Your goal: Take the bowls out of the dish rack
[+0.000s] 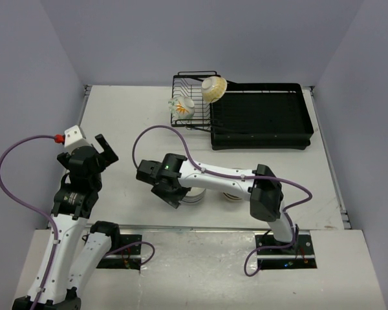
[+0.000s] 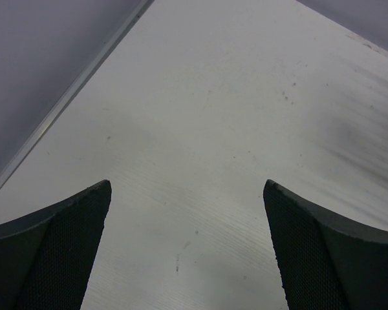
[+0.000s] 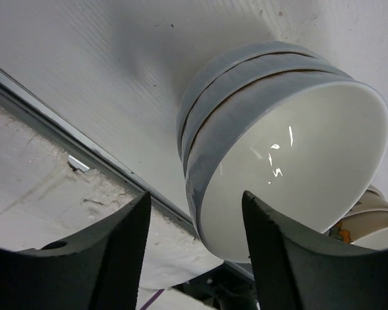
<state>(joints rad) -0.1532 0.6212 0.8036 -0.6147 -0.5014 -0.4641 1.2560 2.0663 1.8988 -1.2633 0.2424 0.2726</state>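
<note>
top external view, starting at the left: the left gripper [image 1: 103, 150] hangs above bare bench [image 1: 129, 116], fingers spread with nothing between them, and the left wrist view confirms it, only bench surface in the gap.

moving to centre, the right gripper [image 1: 171, 194] is low over a stack of white bowls [image 1: 194, 196] near the front edge of the bench. the right wrist view shows three nested white bowls [image 3: 291, 148], with the gripper [image 3: 194, 194] apart and the top bowl's rim in the gap; i can't tell whether either finger touches it. just right of that, a second stack of tan-banded bowls [image 1: 231, 196] is half hidden under the arm.

further back, the dish rack [image 1: 181, 81] holds two more bowls: a flower-patterned bowl [image 1: 183, 107] leaning at its left side and a cream-yellow bowl [image 1: 214, 88] propped on edge by the drainer tray [image 1: 262, 116].

risk, as i read it: a finger that catches the rim on the way up could tilt the top bowl or nudge the whole white stack toward the bench edge. the leaning flower bowl could roll out if bumped.

no brand, label or writing is readable anywhere.
</note>
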